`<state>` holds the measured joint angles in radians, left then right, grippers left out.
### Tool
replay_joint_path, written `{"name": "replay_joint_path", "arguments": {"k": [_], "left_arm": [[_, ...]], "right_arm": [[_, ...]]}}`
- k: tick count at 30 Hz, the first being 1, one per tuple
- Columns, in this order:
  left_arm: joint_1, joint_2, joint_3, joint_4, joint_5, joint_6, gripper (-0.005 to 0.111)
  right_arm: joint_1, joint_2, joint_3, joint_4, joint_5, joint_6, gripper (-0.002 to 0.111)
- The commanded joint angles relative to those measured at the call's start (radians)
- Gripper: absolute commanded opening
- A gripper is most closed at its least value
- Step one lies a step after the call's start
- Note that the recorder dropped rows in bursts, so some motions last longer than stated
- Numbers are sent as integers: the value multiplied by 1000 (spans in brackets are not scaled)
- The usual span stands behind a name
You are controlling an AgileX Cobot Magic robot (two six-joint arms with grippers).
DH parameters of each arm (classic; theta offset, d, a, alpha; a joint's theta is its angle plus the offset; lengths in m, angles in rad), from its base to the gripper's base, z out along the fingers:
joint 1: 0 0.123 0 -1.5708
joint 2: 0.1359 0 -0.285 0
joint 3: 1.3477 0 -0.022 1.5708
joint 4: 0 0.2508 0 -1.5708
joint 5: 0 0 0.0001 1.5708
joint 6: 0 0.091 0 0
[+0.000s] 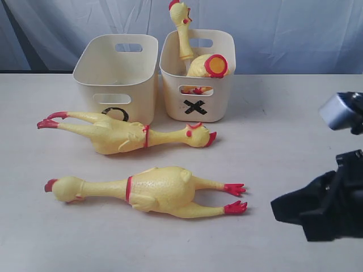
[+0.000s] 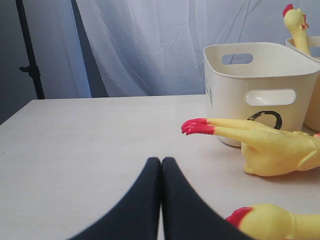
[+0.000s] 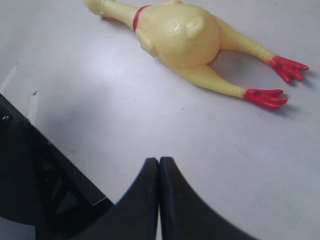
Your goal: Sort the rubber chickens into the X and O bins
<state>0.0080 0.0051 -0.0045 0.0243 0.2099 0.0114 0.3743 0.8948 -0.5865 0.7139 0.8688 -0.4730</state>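
Since both grippers show their jaws pressed together with nothing between them, no chicken is held at this moment. The left gripper [image 2: 161,162] is well above the table [image 2: 90,140]; the right gripper [image 3: 159,162] hovers near the red feet of the front chicken [image 1: 159,190]. This chicken lies flat, its head to the left of the exterior view. The second chicken [image 1: 122,136] lies just in front of the O bin [image 1: 91,68], its head near the X bin [image 1: 221,96]. 1 more chicken [image 1: 182,28] stands in the X bin, its neck well above the rim.

I judge these toys to be light, soft and hollow, so they give under pressure. The round body looks too wide and may slip out; the narrow neck beside the red band, or 1 leg, seems the better place to hold.

The second chicken lies across the front of the O bin, and the standing neck could be knocked during a drop into the X bin.
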Motion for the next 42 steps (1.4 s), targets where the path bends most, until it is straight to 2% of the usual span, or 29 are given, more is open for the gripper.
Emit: {"name": "replay_joint_path", "arguments": {"k": [1,5,8,12,15,20,26,33,36,42], "left_arm": [[1,-5,5,4,-7,-2,0],[1,-5,5,13,-23,-2,0],[1,-5,5,-78,-115,-11,0],[1,-5,5,-91,-264,-19,0],[1,-5,5,-284,-451,-170,0],[1,-5,5,-323,-503,-271,0],[1,-5,5,-278,-471,-441,0],[1,-5,-83,-152,-210,-462,0],[1,-3,-133,-135,-200,-451,0],[1,77,-238,-112,-202,-449,9]], "right_arm": [[-2,-118,64,14,25,-29,-1],[-2,-199,103,31,36,-56,-1],[-2,-240,103,64,38,-93,-1],[-2,-261,103,70,40,-103,-1],[-2,-261,103,70,44,-110,-1],[-2,-261,103,70,49,-110,-1],[-2,-261,103,72,50,-116,-1],[-2,-261,103,73,51,-118,-1],[-2,-261,103,76,51,-120,-1],[-2,-261,103,76,43,-120,-1]]}}
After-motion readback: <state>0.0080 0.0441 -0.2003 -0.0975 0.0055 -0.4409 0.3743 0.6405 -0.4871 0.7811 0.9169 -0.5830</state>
